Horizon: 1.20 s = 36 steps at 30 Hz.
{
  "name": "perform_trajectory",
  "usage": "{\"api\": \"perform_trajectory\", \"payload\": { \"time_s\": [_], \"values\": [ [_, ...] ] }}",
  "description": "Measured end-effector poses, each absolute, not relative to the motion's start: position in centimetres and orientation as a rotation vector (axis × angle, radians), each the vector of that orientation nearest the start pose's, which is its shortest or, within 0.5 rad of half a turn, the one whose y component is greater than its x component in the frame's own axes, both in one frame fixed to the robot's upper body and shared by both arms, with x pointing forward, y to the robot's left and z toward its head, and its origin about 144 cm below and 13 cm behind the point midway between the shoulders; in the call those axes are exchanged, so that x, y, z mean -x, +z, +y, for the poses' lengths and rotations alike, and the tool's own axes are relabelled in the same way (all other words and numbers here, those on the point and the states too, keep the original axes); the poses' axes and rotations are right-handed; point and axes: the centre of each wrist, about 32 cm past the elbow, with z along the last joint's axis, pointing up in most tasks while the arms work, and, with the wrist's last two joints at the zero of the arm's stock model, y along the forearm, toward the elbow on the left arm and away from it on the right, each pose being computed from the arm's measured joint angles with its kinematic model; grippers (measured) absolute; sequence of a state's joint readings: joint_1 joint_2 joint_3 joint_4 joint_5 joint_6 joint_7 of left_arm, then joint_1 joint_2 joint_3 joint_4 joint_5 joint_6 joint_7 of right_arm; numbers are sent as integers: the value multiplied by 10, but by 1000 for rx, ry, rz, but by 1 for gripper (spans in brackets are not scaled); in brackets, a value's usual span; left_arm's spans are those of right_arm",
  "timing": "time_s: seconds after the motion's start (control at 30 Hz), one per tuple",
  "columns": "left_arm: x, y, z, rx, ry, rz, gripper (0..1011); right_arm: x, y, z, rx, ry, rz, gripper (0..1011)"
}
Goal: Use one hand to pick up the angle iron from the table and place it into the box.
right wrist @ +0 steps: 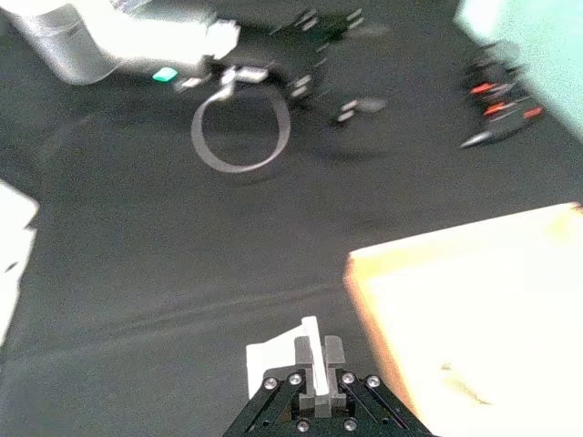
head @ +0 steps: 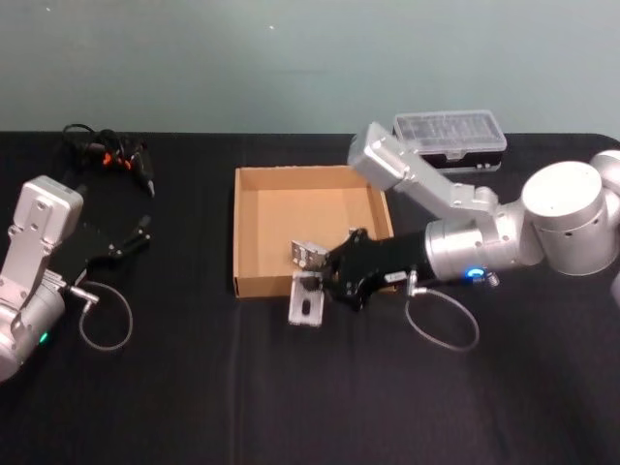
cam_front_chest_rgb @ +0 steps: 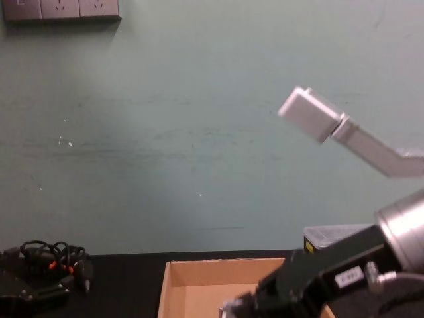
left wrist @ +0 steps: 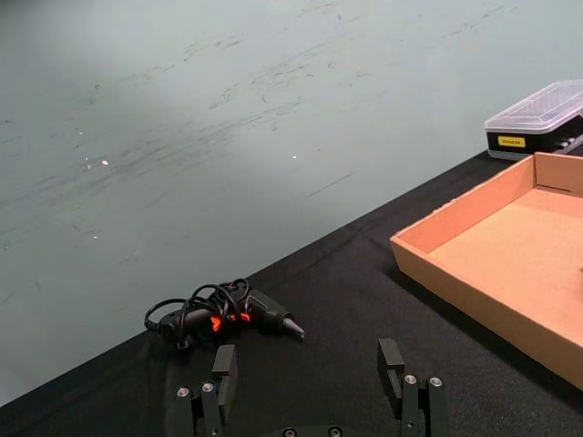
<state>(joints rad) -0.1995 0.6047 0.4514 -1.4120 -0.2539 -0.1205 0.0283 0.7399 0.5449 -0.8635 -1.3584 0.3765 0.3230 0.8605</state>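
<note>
box (head: 254,232) mid-table (head: 194,407) | angle iron (head: 307,281) held up just before box's front wall | right gripper (head: 325,276) on it, reaching from right | clear-lidded case (head: 450,136) behind-right of box | corded tool (head: 107,155) far left, behind left gripper (head: 136,237)

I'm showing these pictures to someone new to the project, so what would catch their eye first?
Most likely the right gripper, shut on the shiny angle iron right at the near wall of the brown cardboard box, held up just outside it. Next, the left gripper, open and idle above the black table at the left, with a tangled black-and-orange corded tool behind it.
</note>
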Motion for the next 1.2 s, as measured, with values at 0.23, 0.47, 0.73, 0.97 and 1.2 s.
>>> {"api": "perform_trajectory", "payload": {
  "time_s": [0.23, 0.47, 0.73, 0.97, 1.2],
  "values": [
    [-489, 1140, 310, -304, 1248, -285, 1011, -579, 1267, -222, 490, -438, -84, 79],
    [-489, 1140, 310, -304, 1248, -285, 1011, -587, 1261, -221, 430, -607, -83, 79],
    [-489, 1140, 310, -304, 1248, -285, 1011, -606, 1248, -209, 409, -713, -59, 79],
    [-489, 1140, 310, -304, 1248, -285, 1011, -626, 1232, -195, 423, -746, -26, 79],
    [-489, 1140, 310, -304, 1248, -285, 1011, -638, 1216, -187, 445, -758, 9, 79]
  ]
}}
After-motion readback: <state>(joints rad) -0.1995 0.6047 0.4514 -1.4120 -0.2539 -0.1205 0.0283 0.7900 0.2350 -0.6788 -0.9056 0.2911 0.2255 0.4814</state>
